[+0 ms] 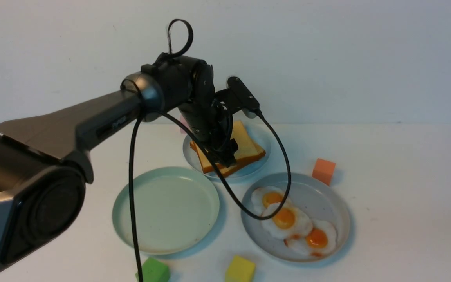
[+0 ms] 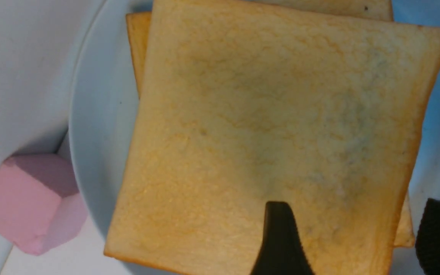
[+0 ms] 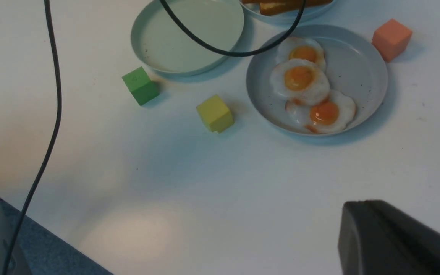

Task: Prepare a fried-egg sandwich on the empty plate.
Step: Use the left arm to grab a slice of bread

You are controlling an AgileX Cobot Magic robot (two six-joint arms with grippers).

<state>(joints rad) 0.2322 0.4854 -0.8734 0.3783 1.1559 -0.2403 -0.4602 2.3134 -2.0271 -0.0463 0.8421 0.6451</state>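
Left gripper [image 1: 225, 158], jaws spread wide, hangs at frame centre, one finger [image 2: 277, 236] over the top toast slice [image 2: 273, 114], the other past its edge. The toast sits on a light blue plate [image 1: 262, 141], on a white table [image 1: 405, 219] before a pale wall [image 1: 327, 58]. The empty mint-green plate [image 1: 166, 209] lies lower left of the gripper.

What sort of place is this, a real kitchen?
Probably a robot test bench rather than a kitchen: a plain white table against a blank wall, a robot arm reaching over a plate of toast, and loose coloured blocks such as the orange cube.
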